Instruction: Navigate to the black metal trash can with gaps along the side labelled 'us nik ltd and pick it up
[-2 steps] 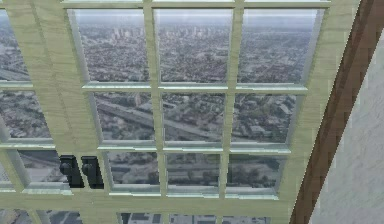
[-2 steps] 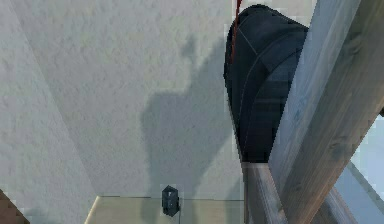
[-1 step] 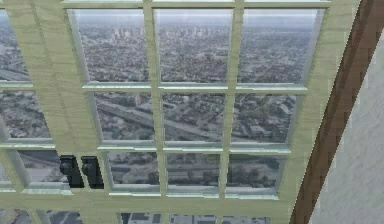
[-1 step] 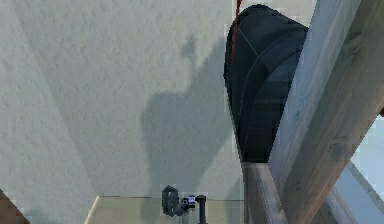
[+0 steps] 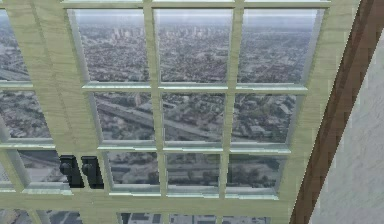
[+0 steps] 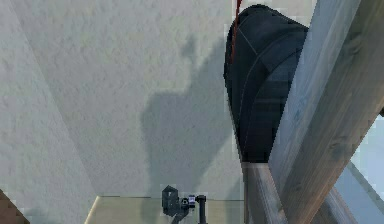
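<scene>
Item: probable trash can [image 6: 255,90], a black curved body with faint ribs, at the arm side view's upper right, partly behind a wooden beam [image 6: 320,120]. Gripper [image 6: 172,200] low against the wall [image 6: 100,90], well apart from it; whether it holds anything cannot be told. Step: approach, pick-up not begun, window [image 5: 190,100] ahead; next likely calls for repositioning the base, then reaching out

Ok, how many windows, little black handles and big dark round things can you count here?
Window: 1
Black handles: 2
Big dark round thing: 1
Total: 4
</scene>
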